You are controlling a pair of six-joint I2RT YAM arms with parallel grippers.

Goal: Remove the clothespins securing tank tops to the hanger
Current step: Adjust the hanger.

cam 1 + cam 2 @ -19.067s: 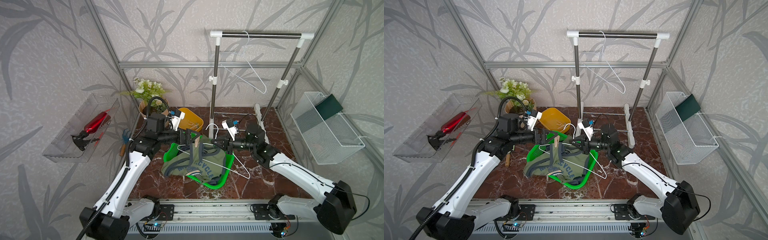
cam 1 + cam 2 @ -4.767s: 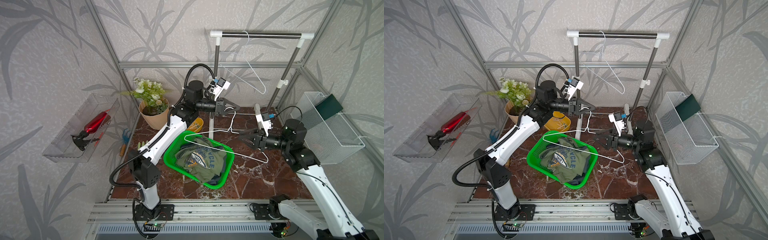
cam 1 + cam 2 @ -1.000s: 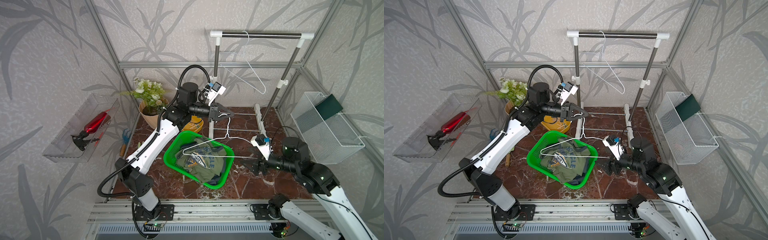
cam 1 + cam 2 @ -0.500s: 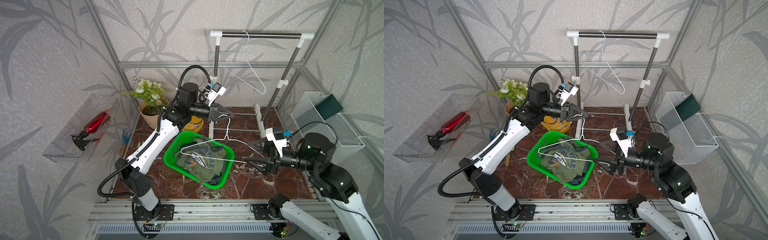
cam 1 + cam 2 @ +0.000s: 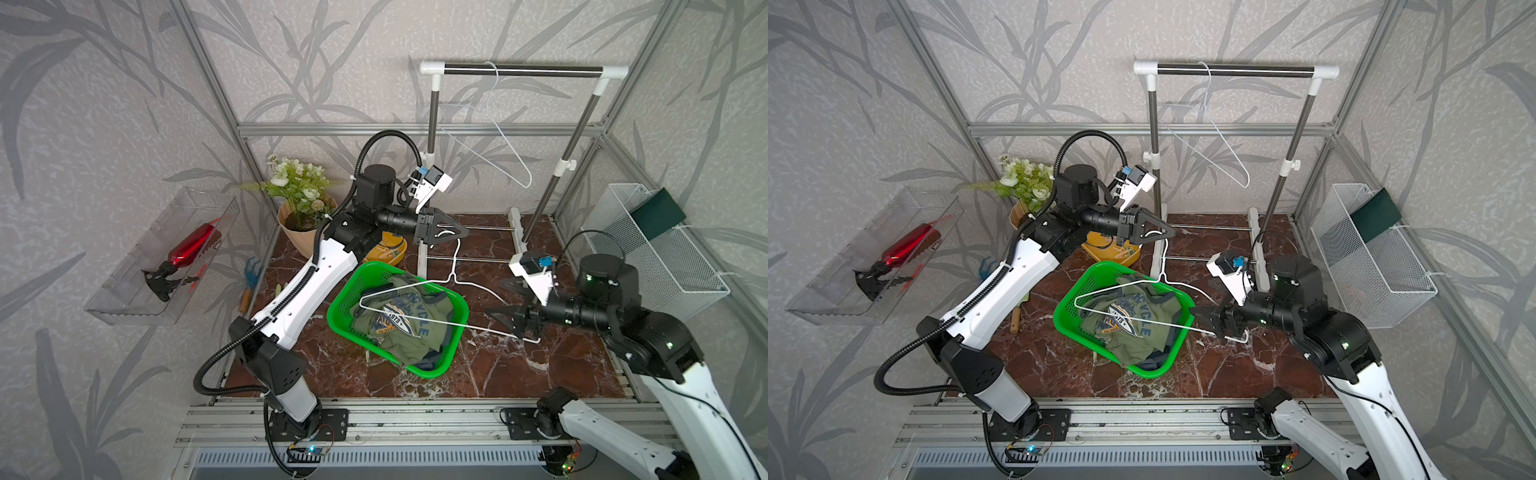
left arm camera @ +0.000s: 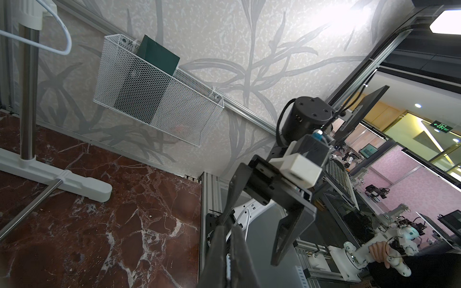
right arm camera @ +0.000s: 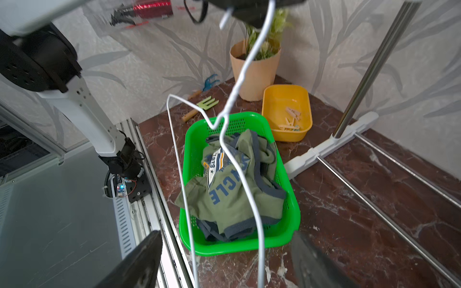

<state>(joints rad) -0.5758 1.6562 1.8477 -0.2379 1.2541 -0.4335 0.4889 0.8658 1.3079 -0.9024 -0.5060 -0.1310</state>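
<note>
Hanger (image 7: pixel 234 91) hook pinched in left fingers (image 5: pixel 453 224), right fingers (image 5: pixel 505 313) splayed

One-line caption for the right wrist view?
Bare white hanger hangs before the open right gripper, over the olive tank top in the green basket; clothespins lie in the yellow tray.

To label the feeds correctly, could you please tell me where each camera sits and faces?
Top views: high in front, looking down over the brown marble floor; both arms show, left gripper to right gripper.
Left wrist: behind its shut gripper, facing the right gripper and white wire-mesh wall basket.
Right wrist: behind its open fingers, facing the olive-green tank top in the green plastic basket.
Shared: white wire hanger, in right wrist and top views.
</note>
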